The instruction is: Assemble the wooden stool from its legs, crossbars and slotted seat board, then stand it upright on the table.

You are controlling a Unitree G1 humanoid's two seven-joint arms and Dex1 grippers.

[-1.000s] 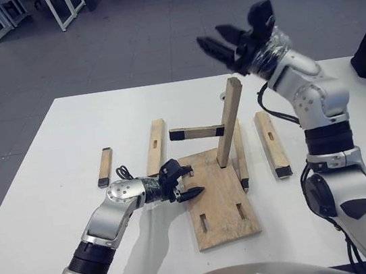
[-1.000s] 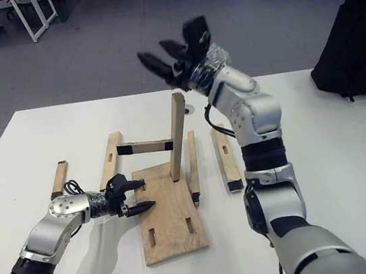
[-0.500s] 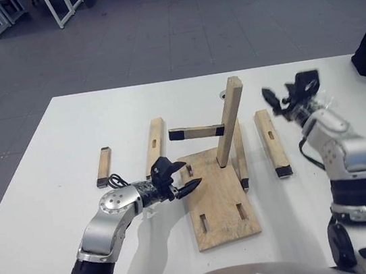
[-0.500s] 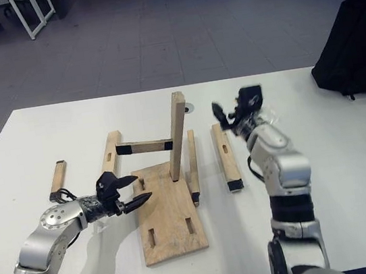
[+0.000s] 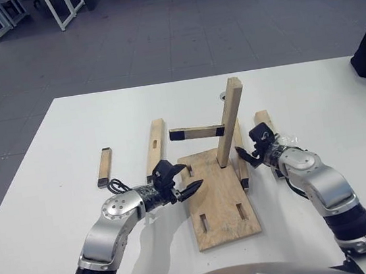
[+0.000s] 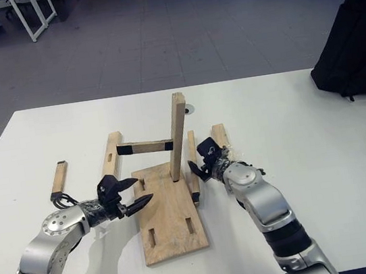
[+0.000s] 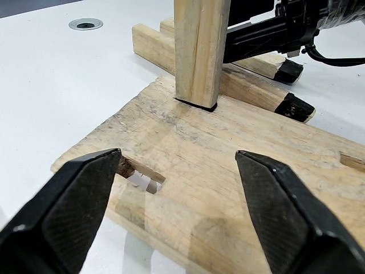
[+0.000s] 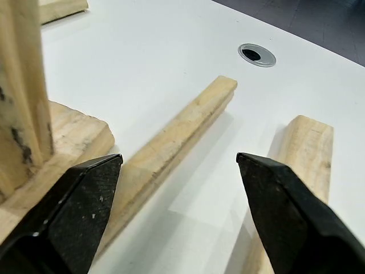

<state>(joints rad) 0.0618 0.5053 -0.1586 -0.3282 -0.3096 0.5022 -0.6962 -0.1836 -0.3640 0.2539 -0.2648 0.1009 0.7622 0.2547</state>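
The slotted seat board (image 5: 221, 203) lies flat on the white table (image 5: 58, 216). One leg (image 5: 229, 121) stands upright in a far slot, with a black-tipped crossbar (image 5: 196, 132) sticking out sideways from it. My left gripper (image 5: 187, 179) is open at the board's far-left corner, its fingers (image 7: 74, 211) on either side of an empty slot (image 7: 140, 174). My right gripper (image 5: 247, 148) is open and low at the board's right side, over a loose leg (image 8: 171, 148) lying along the board. Another loose leg (image 8: 293, 165) lies just beyond.
A third loose leg (image 5: 155, 146) and a short crossbar (image 5: 104, 166) lie on the table to the left of the board. A round cable hole (image 8: 256, 55) sits in the table behind the upright leg. Grey floor and table frames lie beyond the far edge.
My right arm has come down from high above the upright leg to table level beside the board's right edge. My left gripper has stayed open at the board's corner, barely shifted.
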